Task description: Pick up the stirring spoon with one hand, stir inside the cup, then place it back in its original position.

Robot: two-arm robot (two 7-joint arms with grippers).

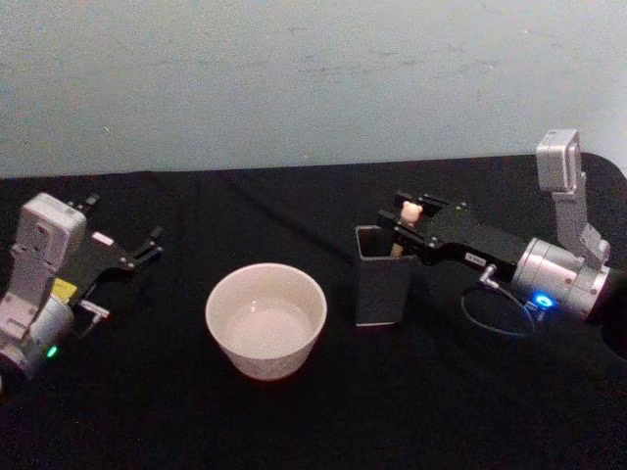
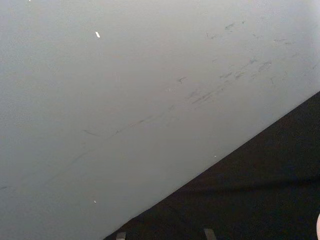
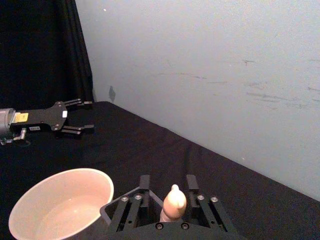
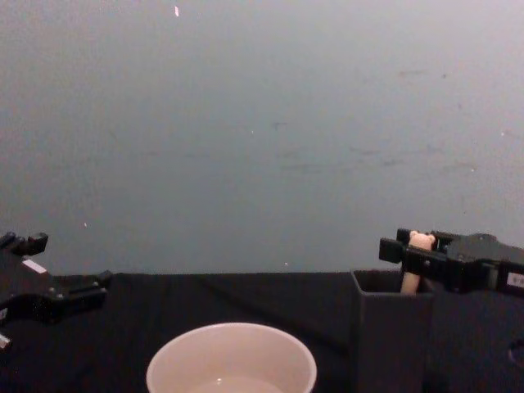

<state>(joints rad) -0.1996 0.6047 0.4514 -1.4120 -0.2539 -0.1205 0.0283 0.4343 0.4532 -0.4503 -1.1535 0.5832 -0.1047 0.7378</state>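
Right gripper (image 1: 400, 217): level with the holder's mouth, fingers spread on either side of the spoon's bear-head top, with a gap showing on each side in the right wrist view.
Spoon (image 1: 411, 211): upright in the holder, beige top poking above the rim, bowl hidden inside.
Holder (image 1: 382, 289): dark grey and square-mouthed, standing on the black table (image 1: 294, 196) near the cup, on its right.
Cup (image 1: 265, 364): cream-white, mid-table, between the two arms.
Left gripper (image 1: 122, 227): over the table's left side, fingers spread and holding nothing, well apart from the cup.
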